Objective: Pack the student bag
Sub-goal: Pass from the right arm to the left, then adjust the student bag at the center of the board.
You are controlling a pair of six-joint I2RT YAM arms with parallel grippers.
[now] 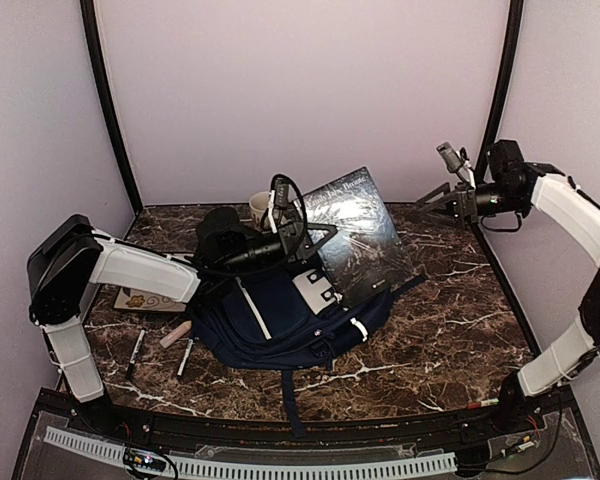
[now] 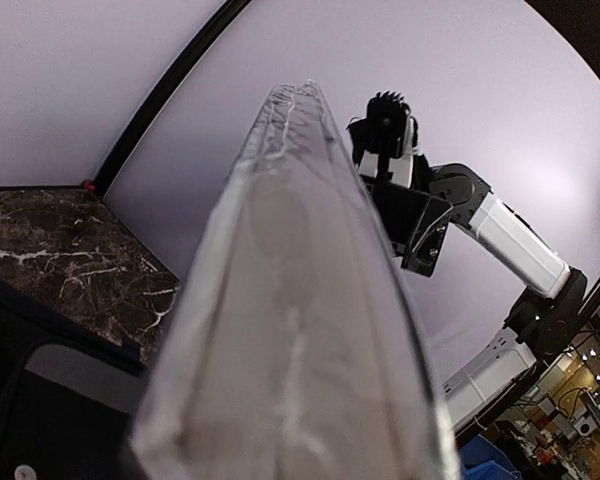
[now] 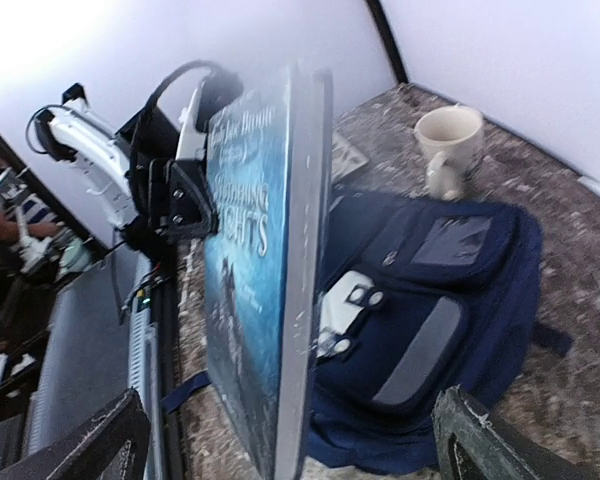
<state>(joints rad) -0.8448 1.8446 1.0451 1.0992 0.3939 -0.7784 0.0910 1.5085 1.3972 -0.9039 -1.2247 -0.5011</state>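
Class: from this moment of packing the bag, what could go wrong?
The book stands tilted, apparently gripped at one edge only by the left gripper; the right gripper is open and away, so it may twist or tip. The student bag lies slumped; the book could catch on its fabric. A falling book might hit the mug.

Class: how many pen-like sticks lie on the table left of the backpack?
3: leftmost pen, pinkish marker by the student bag, dark pen just below it. The bag may hide more.
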